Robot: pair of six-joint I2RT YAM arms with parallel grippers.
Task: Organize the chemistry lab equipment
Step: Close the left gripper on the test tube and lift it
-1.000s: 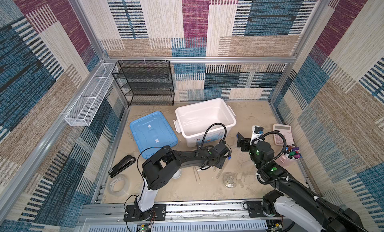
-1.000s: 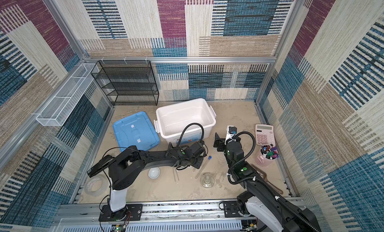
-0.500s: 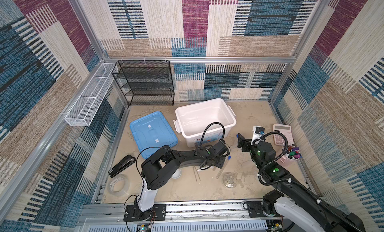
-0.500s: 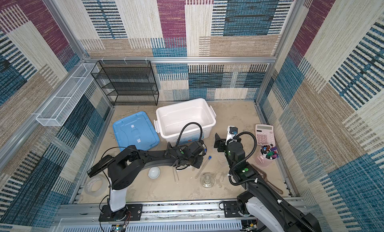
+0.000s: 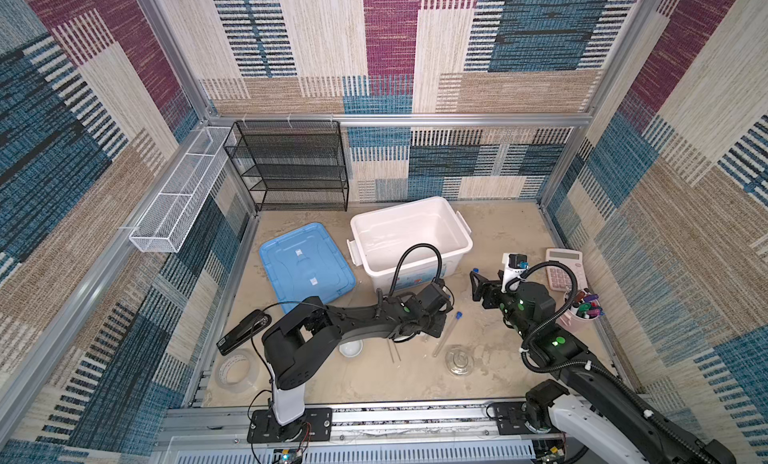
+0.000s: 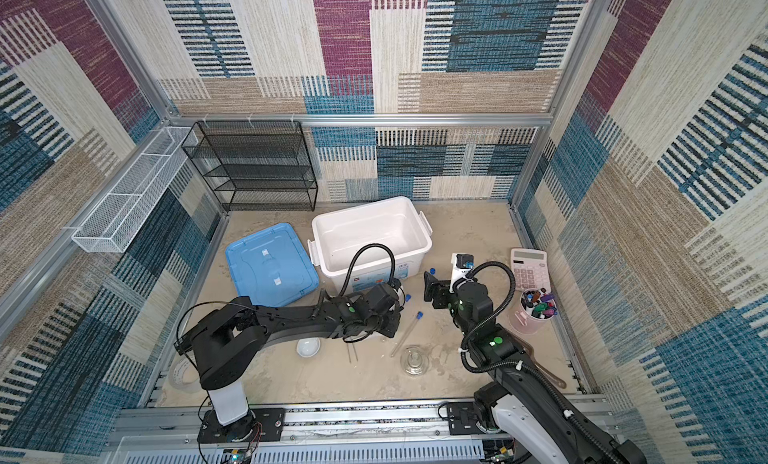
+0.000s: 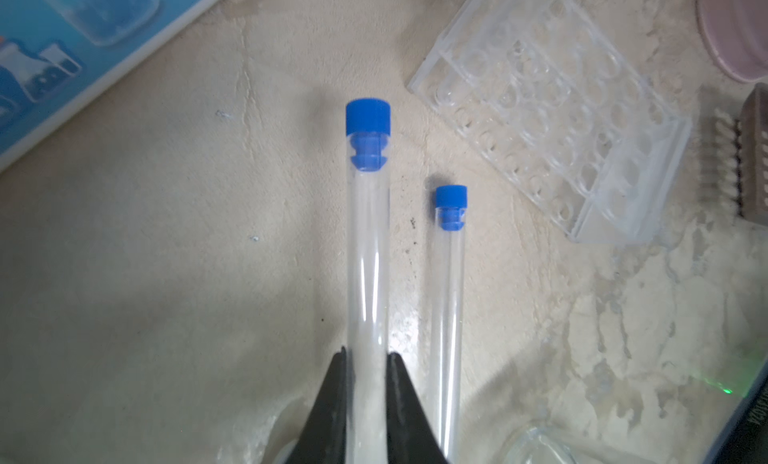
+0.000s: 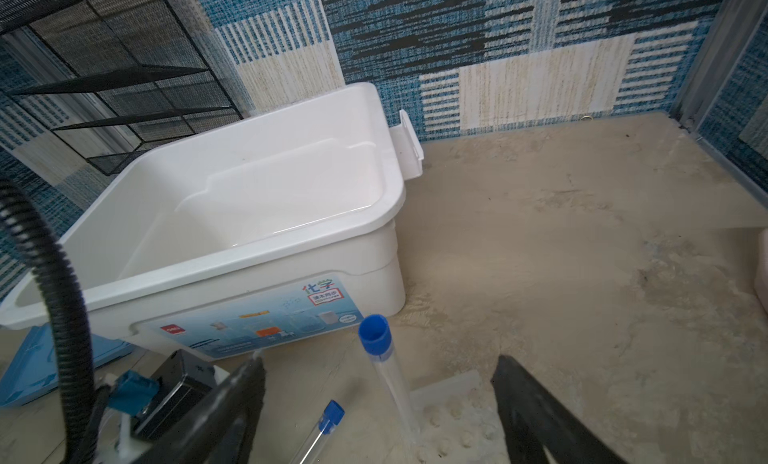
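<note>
Bright even light, soft shadows; wrist pics slightly blurry, edges warped.

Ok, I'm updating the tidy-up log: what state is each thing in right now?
Held tube, capped.
Left gripper, shut on held tube.
Right gripper, open, gripping nothing.
Loose tube, capped, lying on table.
White bin, open, looks empty.
Blue lid, off, lying beside bin.
Welled tray, one well holds an upright capped tube.

The left pincer (image 7: pixel 368 358) now holds its jaws closer together than a second ago, pressed against both sides of a clear blue-capped tube (image 7: pixel 368 242). In both top views the left arm (image 5: pixel 357 316) has its wrist end drawn slightly back toward its base compared with the earlier moment.
</note>
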